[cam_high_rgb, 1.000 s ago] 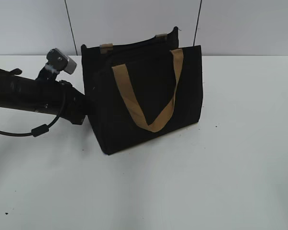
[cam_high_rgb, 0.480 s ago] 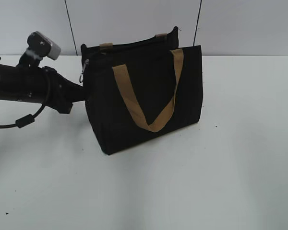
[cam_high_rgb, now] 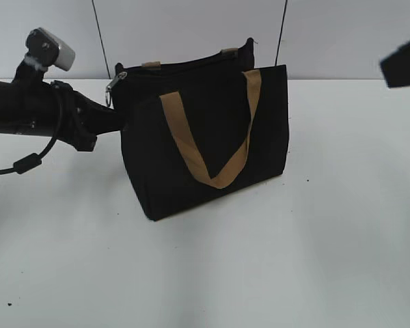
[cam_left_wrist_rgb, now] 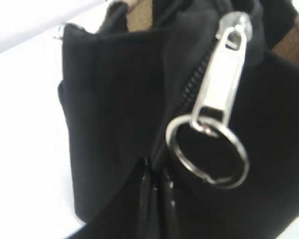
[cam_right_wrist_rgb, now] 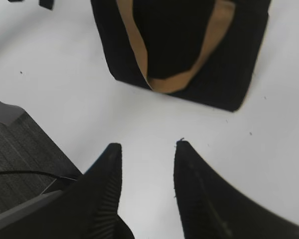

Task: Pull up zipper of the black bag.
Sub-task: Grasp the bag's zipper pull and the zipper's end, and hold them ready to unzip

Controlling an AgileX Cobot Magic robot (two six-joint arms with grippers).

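The black bag (cam_high_rgb: 150, 157) stands on the white table with a tan V-shaped strap handle (cam_high_rgb: 219, 179) on its front. My left gripper (cam_high_rgb: 119, 123) is at the bag's left end. In the left wrist view its jaws (cam_left_wrist_rgb: 157, 199) are shut together on the bag's fabric (cam_left_wrist_rgb: 109, 99) just below the zipper (cam_left_wrist_rgb: 189, 89). The silvery pull (cam_left_wrist_rgb: 224, 69) with a metal ring (cam_left_wrist_rgb: 207, 149) hangs free above the jaws; it also shows in the exterior view (cam_high_rgb: 113, 85). My right gripper (cam_right_wrist_rgb: 147, 147) is open and empty, high above the table in front of the bag (cam_right_wrist_rgb: 239, 59).
White table (cam_high_rgb: 294, 260) with a pale wall behind and two thin dark cables (cam_high_rgb: 99, 34) at the back. My right gripper's tip shows at the upper right (cam_high_rgb: 403, 61). The table's left edge and grey floor (cam_right_wrist_rgb: 15, 149) show in the right wrist view.
My left arm has moved up and leftward, raising the bag's left top corner so the pull now shows. The right gripper has come into view at the upper right.
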